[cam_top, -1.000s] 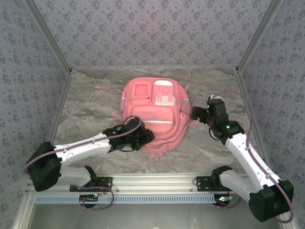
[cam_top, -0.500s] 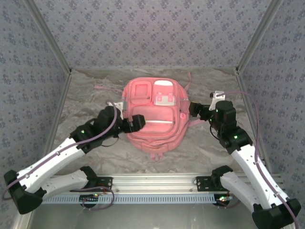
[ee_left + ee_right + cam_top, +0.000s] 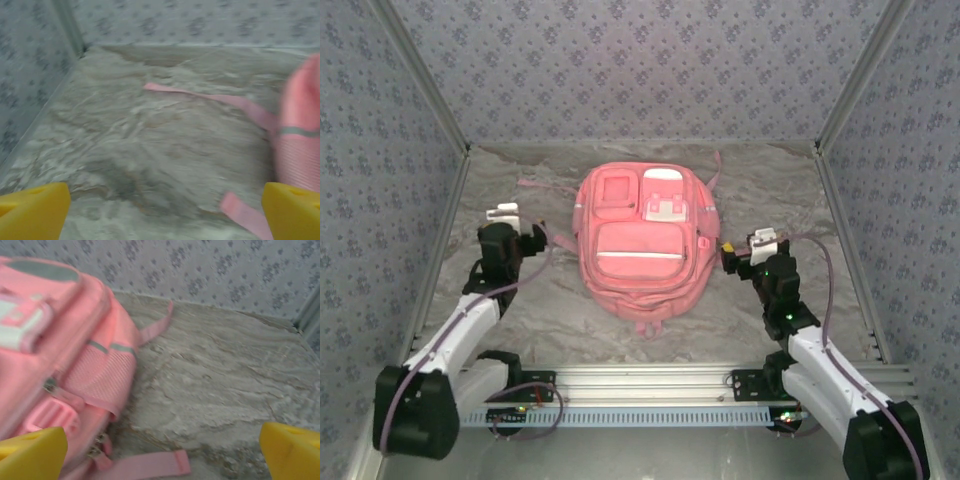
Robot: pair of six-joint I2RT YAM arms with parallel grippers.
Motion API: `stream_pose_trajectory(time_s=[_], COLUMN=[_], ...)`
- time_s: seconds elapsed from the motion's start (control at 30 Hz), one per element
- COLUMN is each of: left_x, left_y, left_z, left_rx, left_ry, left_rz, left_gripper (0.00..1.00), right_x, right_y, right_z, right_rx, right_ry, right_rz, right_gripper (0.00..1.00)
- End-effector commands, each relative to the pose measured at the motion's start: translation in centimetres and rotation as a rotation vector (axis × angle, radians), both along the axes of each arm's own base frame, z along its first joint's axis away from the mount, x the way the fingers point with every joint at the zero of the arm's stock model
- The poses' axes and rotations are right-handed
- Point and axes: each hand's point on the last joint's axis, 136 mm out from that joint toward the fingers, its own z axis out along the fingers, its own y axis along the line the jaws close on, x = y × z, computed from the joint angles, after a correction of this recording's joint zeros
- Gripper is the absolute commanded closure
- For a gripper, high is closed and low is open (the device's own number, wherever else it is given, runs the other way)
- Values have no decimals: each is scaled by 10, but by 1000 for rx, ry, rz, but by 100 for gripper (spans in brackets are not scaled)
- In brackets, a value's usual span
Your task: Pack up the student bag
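Status: student bag (image 3: 640, 245) lies flat at the centre of the worktop (image 3: 520, 310), front pockets up, small loop at its 6 o'clock end, thin pink straps (image 3: 545, 185) trailing off at 10 and 1 o'clock; front-up likely so the pockets face the overhead camera and can be reached from above.

Left hand (image 3: 520, 222) sits at the bag's 9 o'clock, near but clear of the fabric, fingers wide apart, nothing between them; the left wrist view looks along bare worktop with the bag's mesh side at its 3 o'clock edge.

Right hand (image 3: 742, 245) sits at the bag's 3 o'clock, just beside the side pocket, fingers also spread and empty.

We read the flanking pose as the hands drawing back from the bag towards rest; soft fabric will sag and slide if only one side is pulled.

Surface: grey marbled sheet, matte, slightly rippled; aluminium rail (image 3: 650, 380) along 6 o'clock; patterned grey-blue walls (image 3: 640, 70) on three sides.
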Motion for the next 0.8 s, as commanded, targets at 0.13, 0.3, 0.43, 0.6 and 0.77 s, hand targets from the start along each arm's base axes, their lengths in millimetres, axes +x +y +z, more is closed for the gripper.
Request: stream_pose_trajectory(time_s=[0.13, 0.3, 0.43, 0.6, 0.77], left_x=[17, 28, 32, 51, 52], left_y=[28, 21, 39, 4, 7], left_z=[-47, -51, -69, -82, -82], left_rx=[-81, -31, -61, -67, -63], left_ry=[-43, -79, -151, -1, 3], left_rz=[49, -27, 46, -175, -153], left_gripper=[2, 2, 2, 2, 2], right_x=[24, 34, 42, 58, 86], right_y=[-26, -56, -64, -62, -53], right_z=[11, -32, -34, -57, -66], right_rx=[-52, -25, 121, 186, 199], right_ry=[-135, -41, -103, -71, 86], right_rz=[-85, -209, -223, -139, -41], right_gripper=[0, 0, 0, 0, 0])
